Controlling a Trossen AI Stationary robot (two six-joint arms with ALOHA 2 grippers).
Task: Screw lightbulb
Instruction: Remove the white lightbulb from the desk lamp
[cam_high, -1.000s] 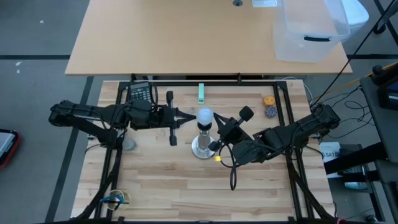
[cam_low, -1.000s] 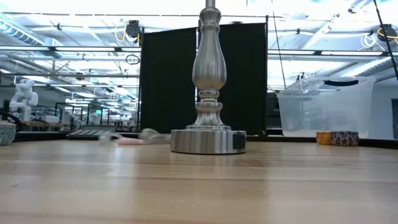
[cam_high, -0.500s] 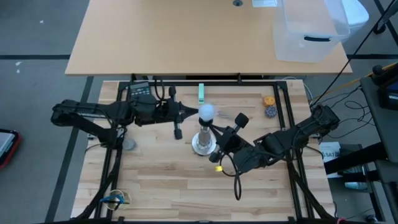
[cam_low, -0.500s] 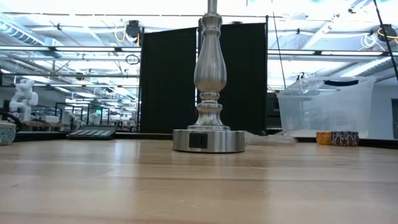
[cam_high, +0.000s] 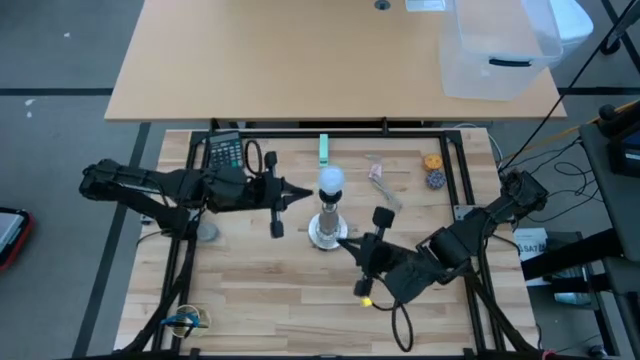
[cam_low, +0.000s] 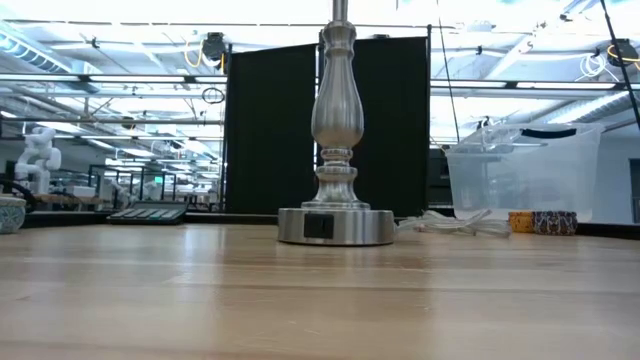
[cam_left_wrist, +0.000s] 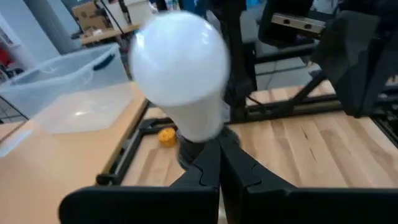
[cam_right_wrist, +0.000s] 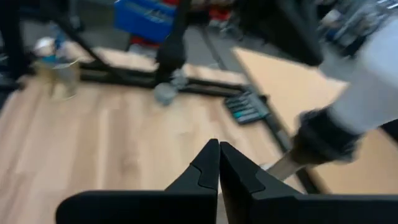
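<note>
Both grippers closed; lightbulb (cam_high: 331, 180) base prob. socketed.

**Two dark arms, chunky black fingers**

Both arms are black and jointed, with cables looped along them. The right arm (cam_high: 455, 240) has a little yellow spot near its wrist. Each wrist camera shows smooth, pointed black fingers (cam_left_wrist: 211, 168).

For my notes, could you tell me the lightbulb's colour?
White, frosted lightbulb; clearest in the left wrist view.
</note>
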